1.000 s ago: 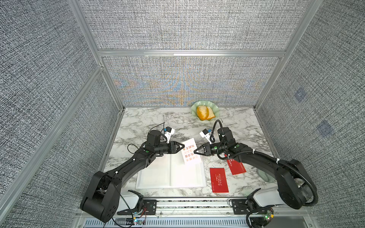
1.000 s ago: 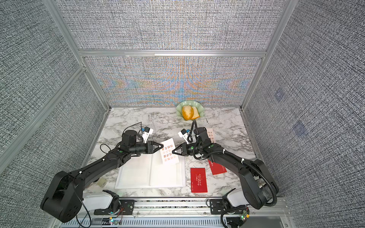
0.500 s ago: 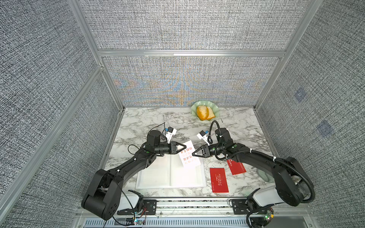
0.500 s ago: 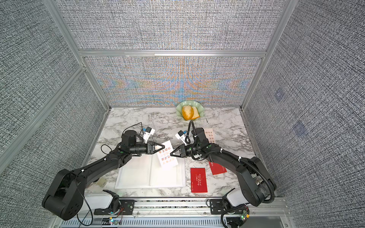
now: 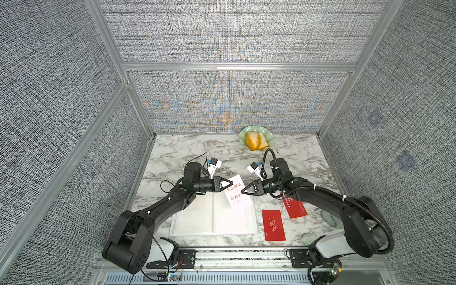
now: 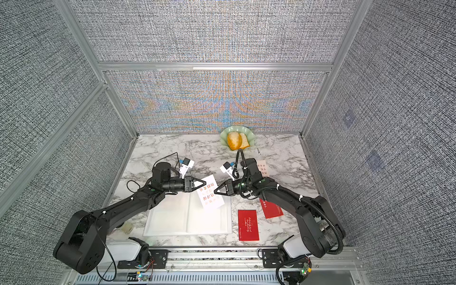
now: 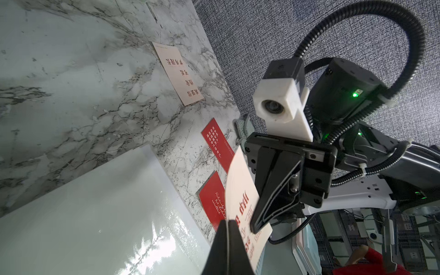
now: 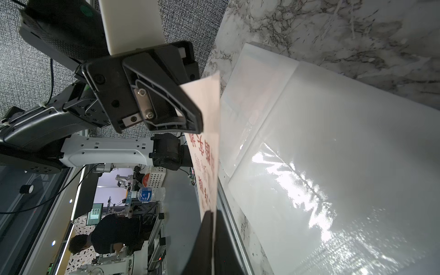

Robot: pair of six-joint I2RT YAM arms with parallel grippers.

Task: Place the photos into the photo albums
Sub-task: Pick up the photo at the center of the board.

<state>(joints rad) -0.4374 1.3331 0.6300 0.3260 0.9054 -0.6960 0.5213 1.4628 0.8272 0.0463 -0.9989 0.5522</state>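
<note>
Album [image 5: 197, 223]: large white book with glossy pages, lying open and flat on the grey-veined white marble table [image 5: 177, 153], near the front edge between the two arms.
Held card [image 5: 238, 195]: thin cream rectangle with red-brown Chinese characters, lifted off the table and tilted. It sits over the far corner of the album's right page in both top views.
Left gripper [image 5: 231, 183]: black fingers pressed together on the held card's near edge. The left wrist view shows the card [image 7: 240, 190] running in between its fingertips [image 7: 217, 240].
Right gripper [image 5: 243, 191]: its tip meets the opposite edge of the held card. In the right wrist view the card [image 8: 207, 152] passes between its fingers [image 8: 202, 238]. Whether they press it or stand slightly apart cannot be told.
Red cards: two red rectangles with white text, flat on the table to the right of the album. One [image 5: 273, 224] lies just beside the album's edge, the other [image 5: 296, 209] partly under the right arm.
Second cream card [image 6: 262, 167]: flat on the table behind the right arm, well apart from the album.
Plate [image 5: 269, 135]: pale green with a scalloped rim, holding golden bread [image 5: 253, 141], at the table's back edge.
</note>
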